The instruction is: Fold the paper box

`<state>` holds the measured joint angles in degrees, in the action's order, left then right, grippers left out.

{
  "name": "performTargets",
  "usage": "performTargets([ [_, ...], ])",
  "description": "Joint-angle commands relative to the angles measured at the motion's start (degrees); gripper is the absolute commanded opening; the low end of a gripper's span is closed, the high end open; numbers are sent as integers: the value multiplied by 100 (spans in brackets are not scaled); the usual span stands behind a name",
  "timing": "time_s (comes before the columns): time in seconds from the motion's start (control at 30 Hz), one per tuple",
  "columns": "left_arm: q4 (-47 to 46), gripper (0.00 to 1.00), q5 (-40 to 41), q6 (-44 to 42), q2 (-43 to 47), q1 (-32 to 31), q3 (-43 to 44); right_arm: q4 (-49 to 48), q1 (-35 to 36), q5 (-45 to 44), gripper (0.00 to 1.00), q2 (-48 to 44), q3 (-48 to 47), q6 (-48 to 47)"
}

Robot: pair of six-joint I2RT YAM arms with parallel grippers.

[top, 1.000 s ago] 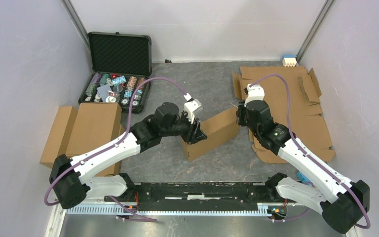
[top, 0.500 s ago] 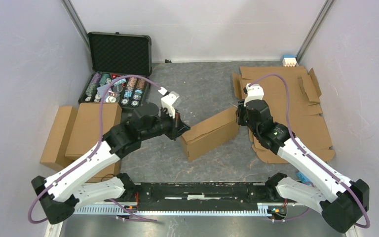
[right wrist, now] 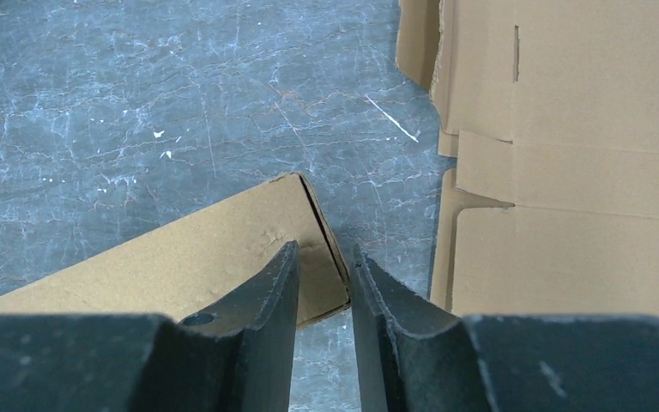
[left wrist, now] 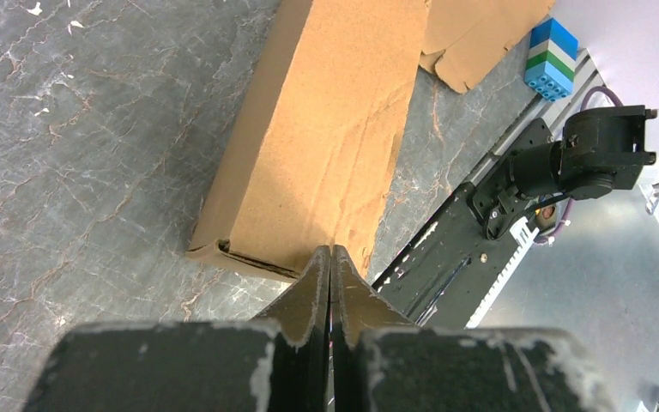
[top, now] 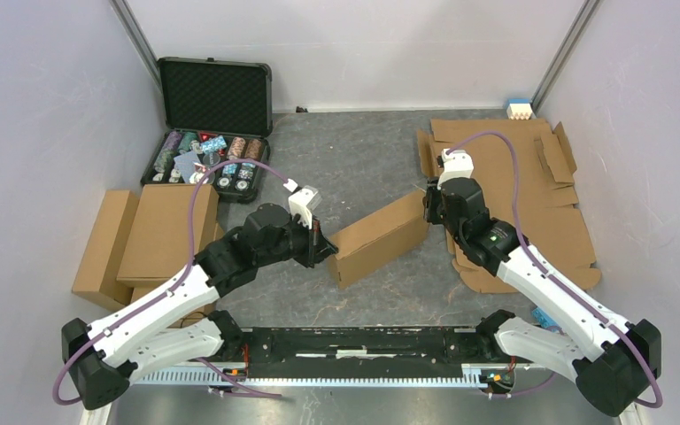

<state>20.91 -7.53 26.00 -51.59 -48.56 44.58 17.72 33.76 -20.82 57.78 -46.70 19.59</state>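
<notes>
At the far left, finished cardboard boxes (top: 155, 232) are stacked below an open black case of poker chips (top: 215, 115). The left claw (top: 328, 249) has its fingers pressed together on nothing, tip just at the near left end of the paper box (top: 381, 235), which lies closed and slanted mid-counter (top: 354, 150). The box looks all but formed, so the step is probably seating that left end. The closed tip should push flat against the end wall and low near the crease, not into the top panel, which already shows wrinkles. The right claw (top: 426, 209) appears to pinch the box's right end between nearly closed fingers, and it should brace firmly so the box does not slide or pivot. Flat cardboard sheets (top: 531, 199) lie at the right. No brand, label or writing is readable; the cardboard is unprinted and the chip faces are too small to make out.
</notes>
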Motion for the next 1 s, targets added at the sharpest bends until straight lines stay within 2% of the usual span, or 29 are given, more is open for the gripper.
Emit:
performTargets([
  [0.0, 503, 2, 228, 128, -48, 22, 115, 409, -1, 51, 33, 6, 2, -99],
  [0.1, 677, 2, 130, 75, -78, 22, 540, 391, -1, 52, 33, -1, 13, -107],
  [0.23, 407, 2, -426, 316, -44, 22, 751, 412, -1, 53, 33, 44, -40, -129],
  [0.43, 194, 2, -250, 460, -78, 67, 214, 391, -3, 150, 33, 50, -50, -89],
  [0.63, -54, 2, -247, 960, 217, 187, -678, 434, -1, 224, 33, 41, -41, -77],
  [0.9, 1122, 2, -215, 756, -24, 197, 41, 644, -5, 248, 33, -140, -20, -43],
  [0.97, 1156, 2, -394, 791, -123, 197, 26, 682, -1, 212, 33, -228, 81, -28],
])
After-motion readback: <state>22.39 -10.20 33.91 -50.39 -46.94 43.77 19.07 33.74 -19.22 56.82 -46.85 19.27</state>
